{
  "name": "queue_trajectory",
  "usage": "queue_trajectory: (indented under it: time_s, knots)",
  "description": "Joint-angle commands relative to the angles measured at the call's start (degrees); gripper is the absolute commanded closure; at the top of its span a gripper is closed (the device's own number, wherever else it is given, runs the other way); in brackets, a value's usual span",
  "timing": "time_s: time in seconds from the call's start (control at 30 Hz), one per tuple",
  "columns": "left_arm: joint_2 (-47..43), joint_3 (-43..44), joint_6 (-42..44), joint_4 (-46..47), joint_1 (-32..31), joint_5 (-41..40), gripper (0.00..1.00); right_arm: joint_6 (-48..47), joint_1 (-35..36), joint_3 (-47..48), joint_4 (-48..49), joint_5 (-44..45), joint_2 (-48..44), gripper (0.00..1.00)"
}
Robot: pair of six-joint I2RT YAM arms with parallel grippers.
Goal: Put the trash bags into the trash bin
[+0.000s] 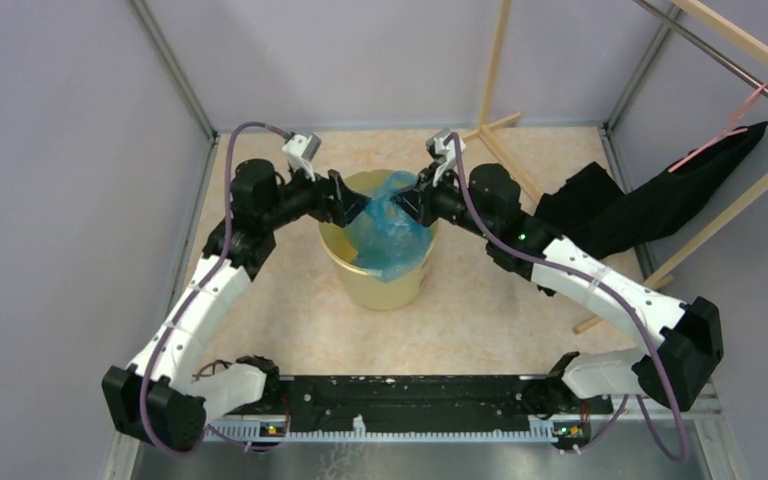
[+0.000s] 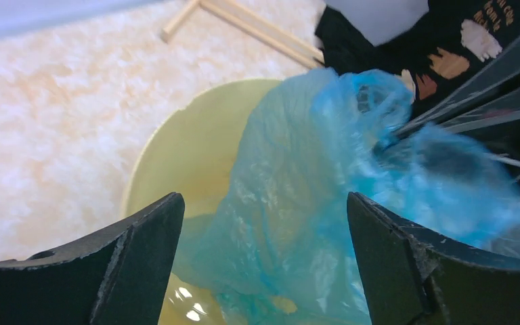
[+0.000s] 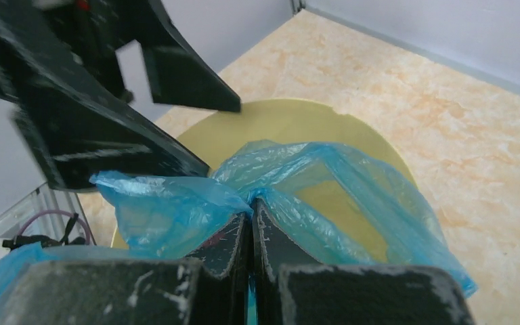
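Observation:
The pale-yellow trash bin (image 1: 360,285) stands mid-table. The light-blue trash bag (image 1: 390,235) hangs partly inside it and drapes over its right rim. My right gripper (image 1: 408,203) is shut on a bunch of the bag's film above the bin's far right rim; the right wrist view shows the film (image 3: 176,203) pinched between its closed fingers (image 3: 251,210). My left gripper (image 1: 356,203) is open above the bin's far left rim, facing the bag. In the left wrist view the bag (image 2: 298,203) lies between and beyond the spread fingers, with the bin (image 2: 183,156) below.
A black cloth (image 1: 650,195) hangs on a wooden rack (image 1: 730,215) at the right. Another wooden frame (image 1: 495,70) stands at the back. Grey walls enclose the table on the left, back and right.

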Motion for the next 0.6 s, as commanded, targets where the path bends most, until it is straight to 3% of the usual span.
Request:
queue_trajectory:
  time_s: [0.0, 0.1, 0.2, 0.33, 0.47, 0.57]
  knots:
    - [-7.58, -1.64, 2.08, 5.37, 0.82, -5.02, 0.02, -3.04, 1.78, 2.53, -2.82, 5.96, 0.76, 1.0]
    - [-11.74, -1.8, 0.37, 5.64, 0.84, -6.15, 0.02, -1.79, 1.95, 7.65, -8.27, 14.46, 2.95, 1.0]
    - [-14.43, -1.46, -4.3, 4.05, 0.84, -7.04, 0.02, -2.03, 2.56, 9.23, -9.07, 17.48, 2.82, 1.0]
    - [-14.73, 5.67, -11.51, -7.6, 0.84, -7.77, 0.01, -4.23, 4.38, 7.99, -7.55, 18.37, 1.07, 1.0]
    - [-13.55, 11.02, -17.84, -12.56, 0.84, -0.19, 0.01, -6.96, 7.77, 9.26, -7.26, 24.06, 0.82, 1.0]
    - [-13.14, 10.43, -22.47, -10.51, 0.84, 6.9, 0.04, -9.15, 11.24, 9.07, -3.3, 30.95, 1.05, 1.0]
